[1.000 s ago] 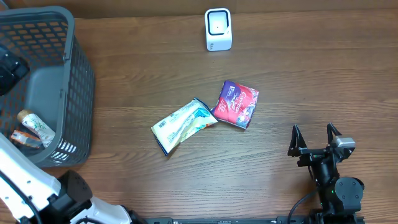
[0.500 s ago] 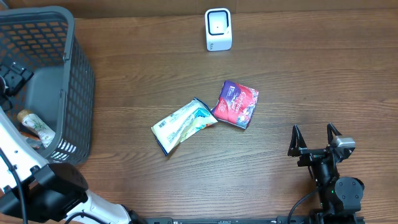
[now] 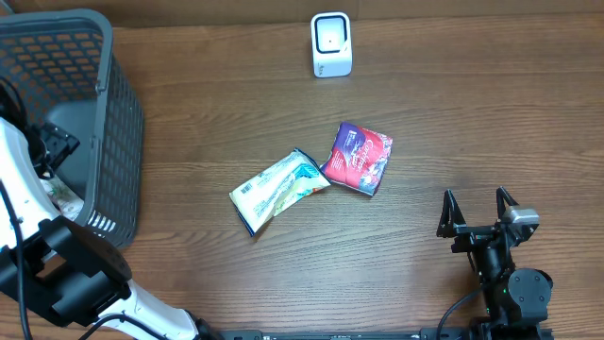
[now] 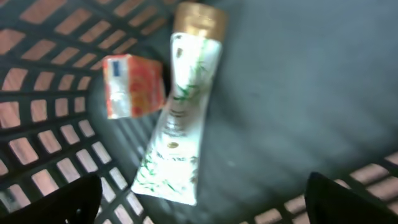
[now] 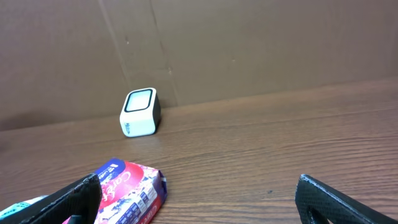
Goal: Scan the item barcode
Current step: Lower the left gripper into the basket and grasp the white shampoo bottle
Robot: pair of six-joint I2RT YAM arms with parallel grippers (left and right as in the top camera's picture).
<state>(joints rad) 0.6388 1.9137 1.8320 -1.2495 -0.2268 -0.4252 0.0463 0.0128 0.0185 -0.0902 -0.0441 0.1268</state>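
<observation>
The white barcode scanner (image 3: 331,44) stands at the table's far edge; the right wrist view shows the scanner (image 5: 140,112) against the back wall. Inside the grey basket (image 3: 113,113), a white tube with a gold cap (image 4: 182,115) lies beside a small orange box (image 4: 132,86). My left gripper (image 4: 200,198) hangs open well above the tube, holding nothing. From overhead, the left gripper (image 3: 55,144) is inside the basket and covers most of those items. My right gripper (image 3: 479,213) rests open at the near right.
A white, green and blue pouch (image 3: 278,189) and a purple and red pack (image 3: 359,157) lie touching at mid-table. The purple pack (image 5: 127,190) sits well to the left of my right gripper and a little ahead. The basket's mesh walls surround my left gripper.
My left arm has moved further into the basket and down over the tube and box, covering them from overhead. The right arm has not moved.
</observation>
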